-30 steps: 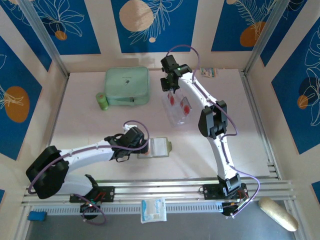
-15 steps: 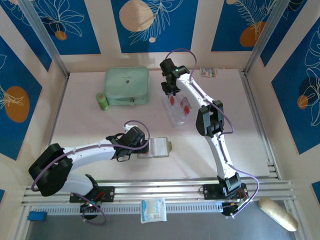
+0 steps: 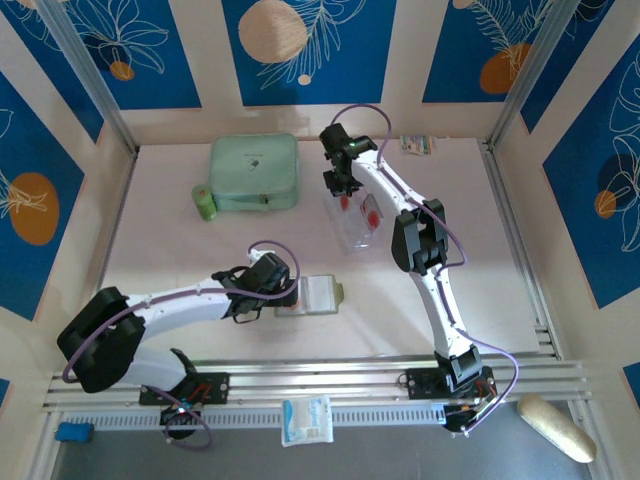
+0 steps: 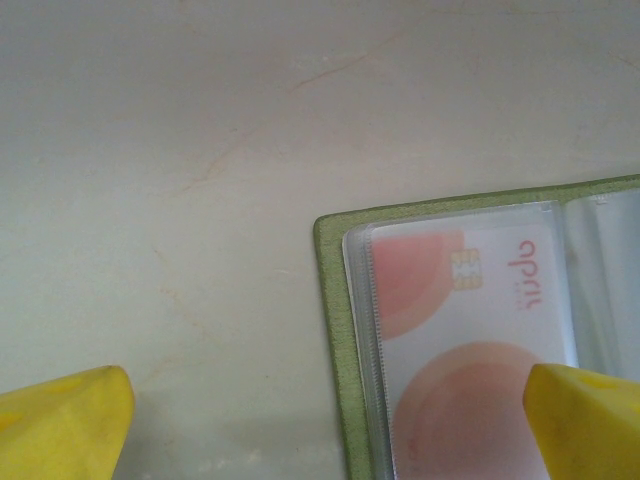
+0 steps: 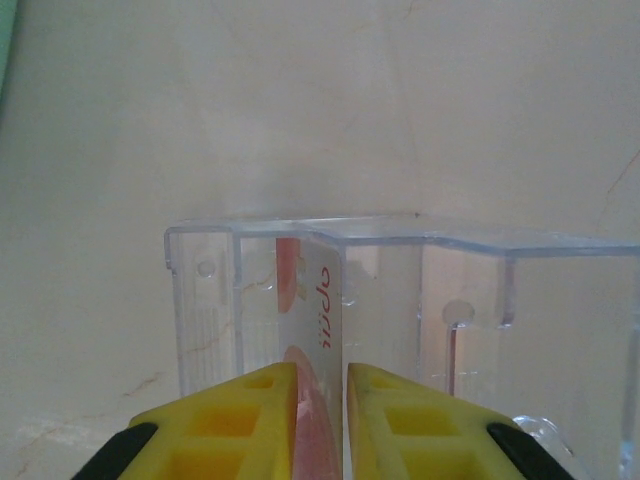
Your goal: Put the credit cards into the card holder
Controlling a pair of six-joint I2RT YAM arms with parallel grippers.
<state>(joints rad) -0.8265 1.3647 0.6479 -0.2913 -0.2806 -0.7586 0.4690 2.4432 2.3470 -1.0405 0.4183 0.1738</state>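
Since a second ago the right arm has moved lower over the pale table (image 3: 170,255), and the right jaws have narrowed. Their yellow fingers (image 5: 235,410) now press in on both sides of a white plastic credit card with red round marks and red lettering (image 5: 322,300), pinching its near edge. The credit card stands upright in the left slot of a transparent plastic stand (image 5: 455,250). From above, the transparent plastic stand (image 3: 352,235) sits right of the table's middle, with the arm's black head directly over its far end. A second card with a red round mark (image 3: 371,213) stands in it just beside the first.

The left arm and the wallet lie as they did before. The small olive-green fold wallet with clear inner pockets (image 3: 320,295) lies open and flat near the front of the table, well apart from the stand. The left jaws are spread wide and low over its left edge. One yellow fingertip (image 4: 65,425) is above bare table and the other is above the wallet's pocket. In that pocket lies a pale card with pink rounds and a small chip (image 4: 470,330), inside the wallet's green border (image 4: 330,300).

A large mint-green zip case (image 3: 254,172) and a small green roll (image 3: 204,203) rest at the far left, just beside each other.
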